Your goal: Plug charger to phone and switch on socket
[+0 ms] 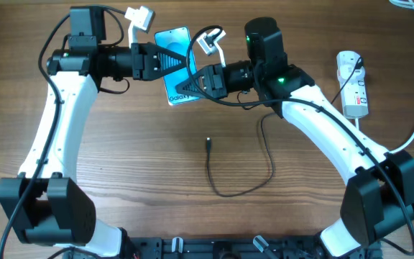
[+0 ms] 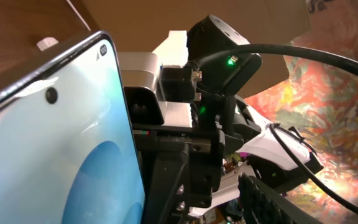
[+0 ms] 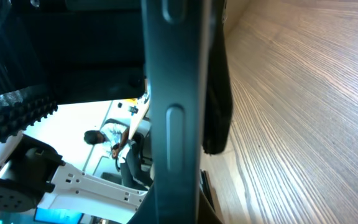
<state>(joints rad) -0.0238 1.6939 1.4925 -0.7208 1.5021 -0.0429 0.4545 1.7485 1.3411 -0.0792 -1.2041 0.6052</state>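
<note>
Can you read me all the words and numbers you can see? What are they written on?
"Galax": on the phone, along its screen's edge in the overhead view; the rest is covered.
On the socket: red markings, too small to read.
Nothing else is readable.

Dark lettering is running along the lower edge of the phone [image 1: 172,42], reading "Galax" before getting hidden; the red marks on the socket [image 1: 356,101] are coming out too small to read.
</note>
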